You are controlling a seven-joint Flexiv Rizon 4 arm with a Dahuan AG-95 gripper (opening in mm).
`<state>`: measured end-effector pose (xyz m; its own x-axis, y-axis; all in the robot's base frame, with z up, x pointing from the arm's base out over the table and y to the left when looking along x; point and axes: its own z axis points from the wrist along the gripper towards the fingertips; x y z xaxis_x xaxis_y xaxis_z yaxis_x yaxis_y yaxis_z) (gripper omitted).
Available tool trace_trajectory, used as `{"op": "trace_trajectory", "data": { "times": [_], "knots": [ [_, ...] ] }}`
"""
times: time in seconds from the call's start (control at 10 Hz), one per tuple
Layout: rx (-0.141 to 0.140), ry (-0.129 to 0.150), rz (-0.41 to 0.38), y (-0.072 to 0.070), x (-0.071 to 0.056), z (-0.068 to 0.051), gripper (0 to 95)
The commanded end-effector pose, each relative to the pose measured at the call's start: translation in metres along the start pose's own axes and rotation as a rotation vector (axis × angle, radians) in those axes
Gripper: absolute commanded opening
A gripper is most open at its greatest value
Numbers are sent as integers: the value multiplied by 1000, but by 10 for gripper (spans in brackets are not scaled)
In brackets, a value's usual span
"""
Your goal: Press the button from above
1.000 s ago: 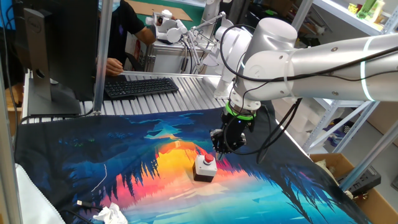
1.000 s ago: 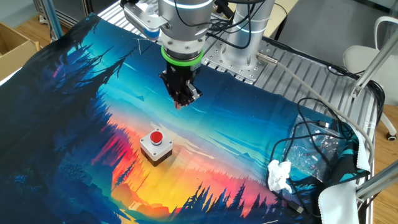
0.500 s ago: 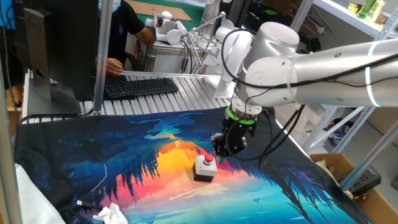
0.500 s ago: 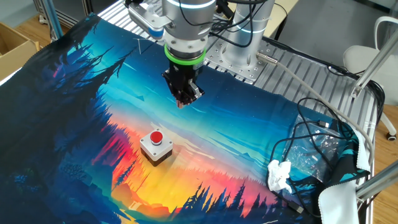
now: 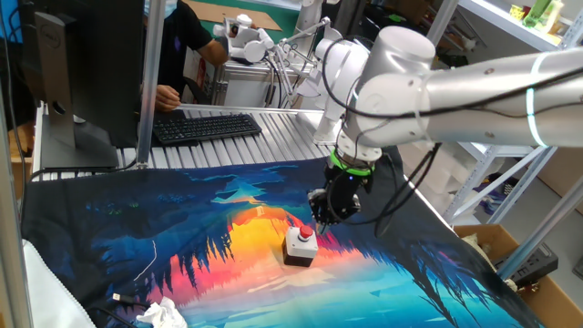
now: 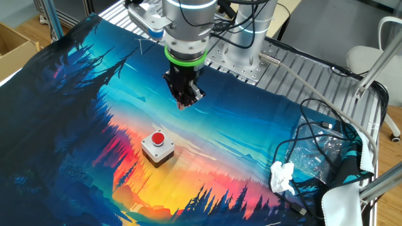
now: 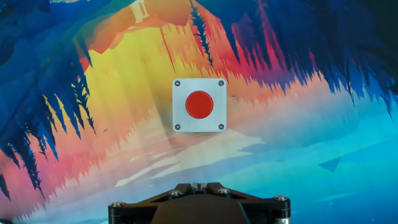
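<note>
The button (image 5: 301, 235) is a red dome cap on a light grey box with a dark base, standing on the colourful mat (image 5: 182, 228). It also shows in the other fixed view (image 6: 157, 139) and in the middle of the hand view (image 7: 199, 104). My gripper (image 5: 321, 221) points down and hangs above the mat, beside the button and higher than its cap. In the other fixed view my gripper (image 6: 183, 103) is beyond the button, toward the arm's base. In the hand view the fingertips (image 7: 199, 185) meet at the bottom edge, shut and empty.
A keyboard (image 5: 205, 128), a monitor (image 5: 77, 73) and a seated person (image 5: 182, 36) are behind the mat. Crumpled white paper (image 6: 282, 177) and a tangle of cables (image 6: 320, 144) lie at the mat's edge. A cardboard box (image 6: 12, 44) stands on the floor.
The arm's upper joints swayed slightly and came back. The gripper stays in nearly the same place above the mat. The button has not moved.
</note>
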<state>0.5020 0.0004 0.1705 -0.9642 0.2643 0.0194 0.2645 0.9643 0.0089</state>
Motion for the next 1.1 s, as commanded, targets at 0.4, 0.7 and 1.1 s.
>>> {"op": "trace_trajectory", "data": {
  "times": [0.4,0.7,1.1],
  "knots": [
    [-1,-1,-15,-6,-18,2,0],
    [-1,7,-16,-5,-26,1,0],
    [2,22,-17,-4,-42,-1,0]
  ]
}}
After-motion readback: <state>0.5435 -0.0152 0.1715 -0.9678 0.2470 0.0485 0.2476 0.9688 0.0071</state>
